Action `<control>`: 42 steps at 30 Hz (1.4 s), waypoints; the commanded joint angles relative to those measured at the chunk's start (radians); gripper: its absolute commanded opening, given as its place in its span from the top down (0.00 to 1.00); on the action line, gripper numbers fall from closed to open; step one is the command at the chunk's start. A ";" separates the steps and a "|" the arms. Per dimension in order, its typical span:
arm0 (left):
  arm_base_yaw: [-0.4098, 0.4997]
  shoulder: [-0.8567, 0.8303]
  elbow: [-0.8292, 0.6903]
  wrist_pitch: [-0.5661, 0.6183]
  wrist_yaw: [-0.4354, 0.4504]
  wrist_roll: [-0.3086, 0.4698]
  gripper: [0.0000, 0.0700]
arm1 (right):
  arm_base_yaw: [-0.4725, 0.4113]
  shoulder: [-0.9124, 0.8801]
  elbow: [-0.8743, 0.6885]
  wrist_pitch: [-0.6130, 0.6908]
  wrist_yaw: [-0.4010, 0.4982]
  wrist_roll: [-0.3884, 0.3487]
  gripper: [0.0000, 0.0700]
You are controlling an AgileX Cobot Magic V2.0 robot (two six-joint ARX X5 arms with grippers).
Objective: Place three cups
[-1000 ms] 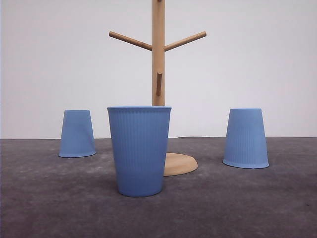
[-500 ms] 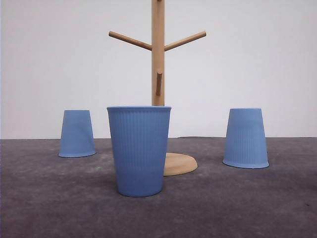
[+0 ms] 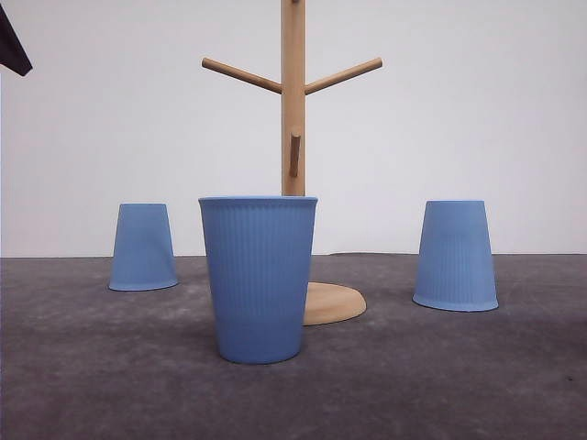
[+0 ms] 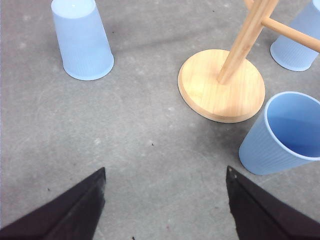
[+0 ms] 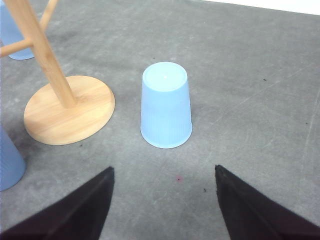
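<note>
Three cups: one upright, two inverted, around one wooden rack.

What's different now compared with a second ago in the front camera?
A dark part of the robot has come into the front view at the upper left corner; which part it is cannot be told. Nothing was taken hold of or let go. The upright cup in the middle, the upside-down cup on the left, the upside-down cup on the right and the wooden rack stand as before.
</note>
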 commanded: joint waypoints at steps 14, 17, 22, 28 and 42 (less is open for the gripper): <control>0.093 0.390 0.193 0.163 0.031 -0.104 0.32 | 0.005 0.003 0.012 0.009 0.000 -0.004 0.41; 0.118 0.530 0.280 0.212 0.081 -0.108 0.31 | 0.006 0.003 0.012 0.009 -0.001 -0.004 0.41; 0.142 0.758 0.455 0.206 0.095 -0.113 0.15 | 0.013 0.003 0.012 0.015 0.000 -0.004 0.41; 0.150 0.963 0.611 0.211 0.093 -0.112 0.15 | 0.016 0.003 0.012 0.015 0.000 -0.005 0.41; 0.149 1.179 0.657 0.377 0.047 -0.112 0.08 | 0.016 0.003 0.012 0.019 0.000 -0.005 0.41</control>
